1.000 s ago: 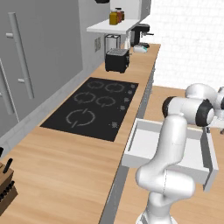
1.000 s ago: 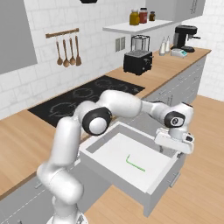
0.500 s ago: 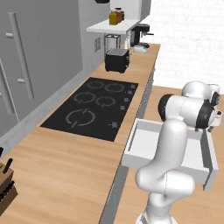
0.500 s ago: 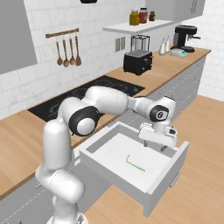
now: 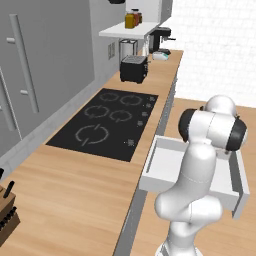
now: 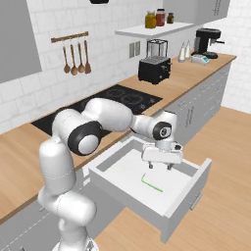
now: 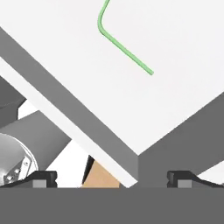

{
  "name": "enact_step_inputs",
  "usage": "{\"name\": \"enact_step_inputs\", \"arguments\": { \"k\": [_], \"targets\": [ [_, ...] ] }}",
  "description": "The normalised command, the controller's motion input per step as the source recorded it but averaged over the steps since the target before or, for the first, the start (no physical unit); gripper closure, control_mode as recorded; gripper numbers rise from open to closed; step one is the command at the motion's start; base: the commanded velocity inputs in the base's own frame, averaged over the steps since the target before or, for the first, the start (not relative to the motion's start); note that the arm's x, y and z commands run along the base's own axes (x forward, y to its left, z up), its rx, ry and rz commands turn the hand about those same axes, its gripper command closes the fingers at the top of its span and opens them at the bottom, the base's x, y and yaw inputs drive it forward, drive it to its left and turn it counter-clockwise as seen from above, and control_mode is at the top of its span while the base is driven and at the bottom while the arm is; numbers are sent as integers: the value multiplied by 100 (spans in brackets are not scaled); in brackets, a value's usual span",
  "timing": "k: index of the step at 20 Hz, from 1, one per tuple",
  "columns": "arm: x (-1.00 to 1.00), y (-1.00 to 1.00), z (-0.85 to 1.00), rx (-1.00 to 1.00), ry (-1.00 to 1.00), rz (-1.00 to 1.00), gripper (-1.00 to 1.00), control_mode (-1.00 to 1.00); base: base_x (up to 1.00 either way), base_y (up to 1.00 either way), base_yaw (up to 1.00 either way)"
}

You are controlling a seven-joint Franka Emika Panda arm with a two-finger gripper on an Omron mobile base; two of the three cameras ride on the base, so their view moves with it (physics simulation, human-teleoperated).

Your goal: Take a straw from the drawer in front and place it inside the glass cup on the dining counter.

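The drawer (image 6: 184,203) stands pulled open below the worktop, its pale inside showing. On its floor lies the straw (image 6: 152,183), thin and bright green with a bent end. My gripper (image 6: 160,167) hangs open just above the drawer, a little behind the straw, with nothing between its fingers. In the hand view the straw (image 7: 122,46) lies further up on the pale drawer (image 7: 65,105) floor, and the gripper (image 7: 113,178) is over the drawer's wall and corner. In the left base view my arm hides the middle of the drawer (image 5: 150,172). The glass cup and the dining counter are out of view.
A black cooktop (image 6: 122,98) is set in the wood worktop behind the drawer. A toaster (image 6: 154,69) and a coffee machine (image 6: 207,40) stand further along. A knife block (image 5: 6,212) sits at the near left. Wood floor (image 6: 220,147) lies to the right.
The gripper has swung left from the drawer's right front corner to above its inside, and has come lower. It stays open. The straw has not moved.
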Motion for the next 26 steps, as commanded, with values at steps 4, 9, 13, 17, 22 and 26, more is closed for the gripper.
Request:
{"name": "enact_step_inputs", "arguments": {
  "k": [4,9,13,17,22,26],
  "targets": [
    [12,20,-19,4,-3,21,-100,-100,0,0,0],
    [5,16,-26,2,-7,20,-100,-100,0,0,0],
    [3,16,-26,0,-9,17,-100,-100,0,0,0],
    [0,23,-31,0,-3,14,-100,-100,0,0,0],
    [3,21,-30,2,0,7,-100,-100,0,0,0],
    [20,1,-24,1,0,1,-100,-100,0,0,0]
  ]
}}
